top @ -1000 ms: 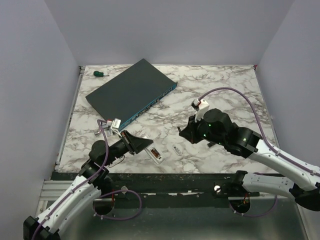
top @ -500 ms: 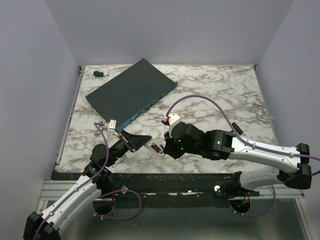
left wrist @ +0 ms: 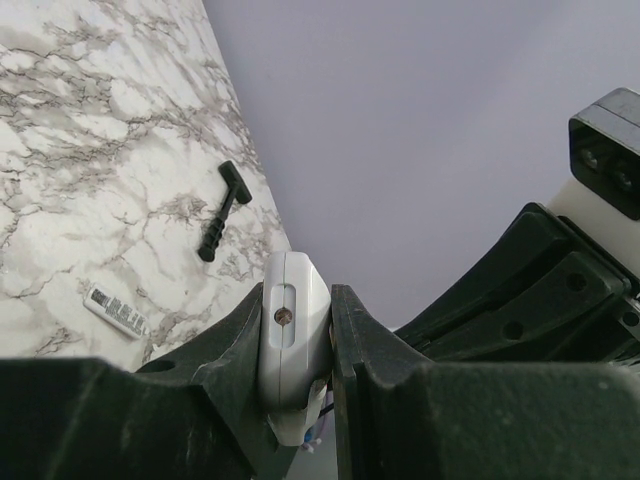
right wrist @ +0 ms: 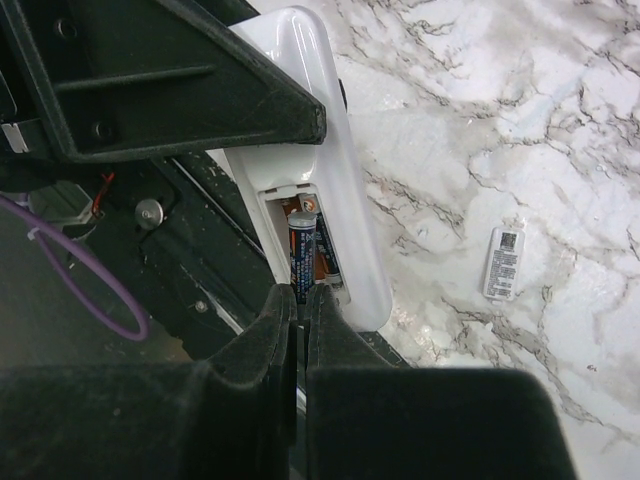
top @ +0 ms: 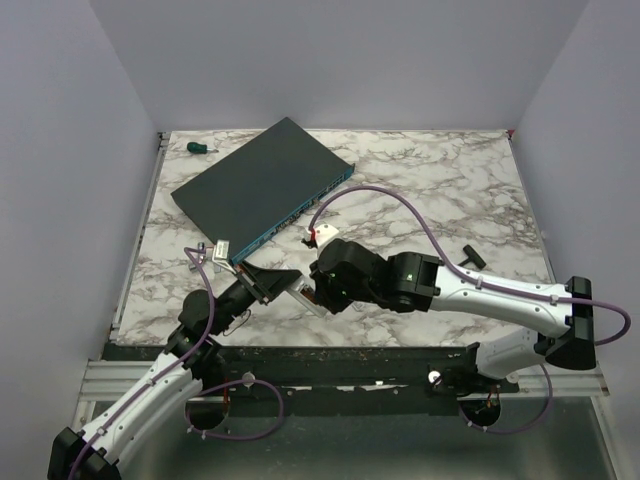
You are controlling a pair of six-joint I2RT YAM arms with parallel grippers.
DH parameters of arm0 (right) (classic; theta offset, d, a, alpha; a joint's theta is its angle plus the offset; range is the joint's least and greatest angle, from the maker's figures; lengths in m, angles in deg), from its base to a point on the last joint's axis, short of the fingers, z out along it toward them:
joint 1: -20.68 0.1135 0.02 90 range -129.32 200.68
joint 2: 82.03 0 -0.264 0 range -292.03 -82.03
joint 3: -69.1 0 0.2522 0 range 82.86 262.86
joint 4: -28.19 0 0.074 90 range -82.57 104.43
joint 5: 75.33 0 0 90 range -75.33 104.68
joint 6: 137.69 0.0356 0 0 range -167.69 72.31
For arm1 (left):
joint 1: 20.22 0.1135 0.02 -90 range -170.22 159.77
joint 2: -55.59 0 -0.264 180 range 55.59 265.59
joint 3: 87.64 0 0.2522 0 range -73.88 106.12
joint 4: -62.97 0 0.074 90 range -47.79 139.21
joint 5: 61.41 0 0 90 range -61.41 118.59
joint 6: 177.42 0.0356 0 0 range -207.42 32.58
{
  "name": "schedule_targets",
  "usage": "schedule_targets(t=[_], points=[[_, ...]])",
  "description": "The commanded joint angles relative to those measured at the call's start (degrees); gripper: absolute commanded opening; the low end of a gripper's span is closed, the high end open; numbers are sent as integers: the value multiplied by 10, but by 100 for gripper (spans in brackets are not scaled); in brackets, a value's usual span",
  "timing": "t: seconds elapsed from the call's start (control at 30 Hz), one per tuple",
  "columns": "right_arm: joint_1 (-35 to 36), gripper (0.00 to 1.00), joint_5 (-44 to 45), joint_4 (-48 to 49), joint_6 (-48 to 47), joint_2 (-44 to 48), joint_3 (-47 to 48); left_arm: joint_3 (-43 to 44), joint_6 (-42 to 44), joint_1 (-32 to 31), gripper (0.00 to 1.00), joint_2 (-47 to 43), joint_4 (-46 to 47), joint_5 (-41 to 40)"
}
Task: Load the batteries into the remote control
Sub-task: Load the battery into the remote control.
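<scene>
The left gripper has its fingers clamped on the remote control, at 7 o'clock on the table. The right gripper, at the remote's 3 o'clock, has its fingers together, pinching a battery in the open slot

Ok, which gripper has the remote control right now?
The left gripper, shut on the sides of the white remote control. The right gripper is shut, its tips at the open battery bay.
</scene>
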Motion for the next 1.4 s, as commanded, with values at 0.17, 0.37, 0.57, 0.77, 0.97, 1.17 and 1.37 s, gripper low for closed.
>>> schedule_targets(t=[0.17,0.37,0.57,0.77,0.97,1.17,1.37], points=[[3,1,-27,-14,-26,-16,14,1,-7,3,0,0,-1,-13],[3,1,-33,-13,-36,-25,16,0,-9,3,0,0,0,-14],[3,1,-23,-18,-42,-38,21,-1,-9,2,0,-3,-1,-13],[3,2,-6,-29,-42,-46,28,-1,-10,2,0,-6,-4,-13],[3,12,7,-34,-42,-49,34,-3,-12,2,0,-8,-4,-14],[2,20,4,-32,-44,-52,36,-4,-13,2,0,-10,-4,-14],[3,24,0,-17,-49,-48,32,-4,-16,2,0,-9,-4,-14]])
